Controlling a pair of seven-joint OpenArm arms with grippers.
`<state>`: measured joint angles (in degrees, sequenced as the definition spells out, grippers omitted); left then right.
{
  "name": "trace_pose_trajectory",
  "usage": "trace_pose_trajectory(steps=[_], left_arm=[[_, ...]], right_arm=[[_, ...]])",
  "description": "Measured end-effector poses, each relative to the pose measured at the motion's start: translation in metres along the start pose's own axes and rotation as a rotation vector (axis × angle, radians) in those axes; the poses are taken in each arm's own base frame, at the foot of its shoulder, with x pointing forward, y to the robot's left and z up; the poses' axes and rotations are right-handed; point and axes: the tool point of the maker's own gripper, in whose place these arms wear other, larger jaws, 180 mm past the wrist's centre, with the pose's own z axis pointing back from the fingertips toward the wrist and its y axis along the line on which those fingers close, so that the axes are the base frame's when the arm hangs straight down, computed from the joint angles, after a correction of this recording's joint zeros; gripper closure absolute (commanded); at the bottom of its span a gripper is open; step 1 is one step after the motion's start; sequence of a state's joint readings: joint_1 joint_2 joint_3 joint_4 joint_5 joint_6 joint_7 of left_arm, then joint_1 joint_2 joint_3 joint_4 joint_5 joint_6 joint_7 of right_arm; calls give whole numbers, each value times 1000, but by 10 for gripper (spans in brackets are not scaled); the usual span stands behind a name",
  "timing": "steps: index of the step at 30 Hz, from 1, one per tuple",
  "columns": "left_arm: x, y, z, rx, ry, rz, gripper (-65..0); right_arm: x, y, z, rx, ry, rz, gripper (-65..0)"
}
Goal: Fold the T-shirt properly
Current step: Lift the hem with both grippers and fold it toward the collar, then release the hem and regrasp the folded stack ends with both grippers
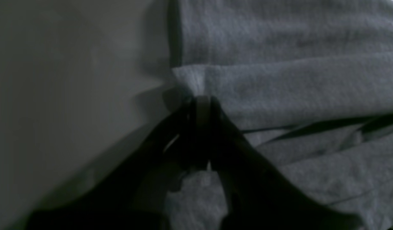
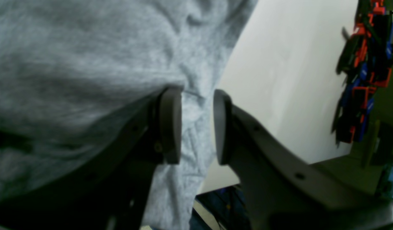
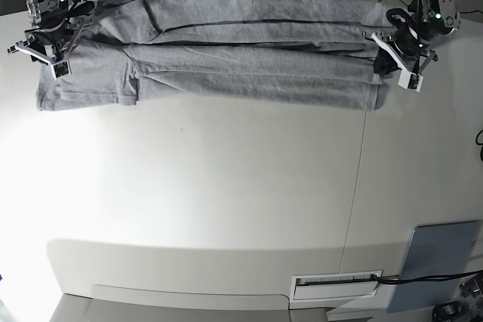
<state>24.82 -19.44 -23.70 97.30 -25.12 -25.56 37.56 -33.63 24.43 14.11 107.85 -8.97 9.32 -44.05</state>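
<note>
Blue-grey pad (image 3: 432, 262) and 1 cable (image 3: 430, 278) across it.

Base view: worktop (image 3: 226, 179) bright, near-white, washed out toward its left edge. Left wrist: dim, underexposed, soft shadow beside the cloth (image 1: 289, 83). Right wrist: brighter, foreground fingers (image 2: 169, 127) blurred.

In base view, T-shirt (image 3: 264, 54) lies across tbl (image 3: 189, 179) nr top edge, L to R. R gripper (image 3: 57, 68) is over its L end, L gripper (image 3: 389, 67) at its R end. Pad (image 3: 438, 250) sits btm R, w/ cable (image 3: 426, 278) across it; slotted panel (image 3: 336, 286) is just L of pad.
</note>
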Motion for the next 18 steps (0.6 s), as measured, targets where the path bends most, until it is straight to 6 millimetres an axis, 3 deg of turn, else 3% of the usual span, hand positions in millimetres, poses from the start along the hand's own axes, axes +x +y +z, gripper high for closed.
trace_pose_trajectory(steps=[3,5,9,13,18], left_arm=[[-5,1,0,3,23,-3,-229],[-5,1,0,5,28,-5,-273],[-4,9,4,24,19,9,-275],[9,24,22,4,-41,113,-275],[11,15,37,-122,-56,201,-275]], right_arm=[[8,-2,-2,2,-18,-20,-177],[15,-2,-3,9,-35,-42,-177],[26,2,-4,46,-65,-110,-177],[37,8,-5,98,-93,-174,-177],[49,23,-3,201,-120,-235,-177]])
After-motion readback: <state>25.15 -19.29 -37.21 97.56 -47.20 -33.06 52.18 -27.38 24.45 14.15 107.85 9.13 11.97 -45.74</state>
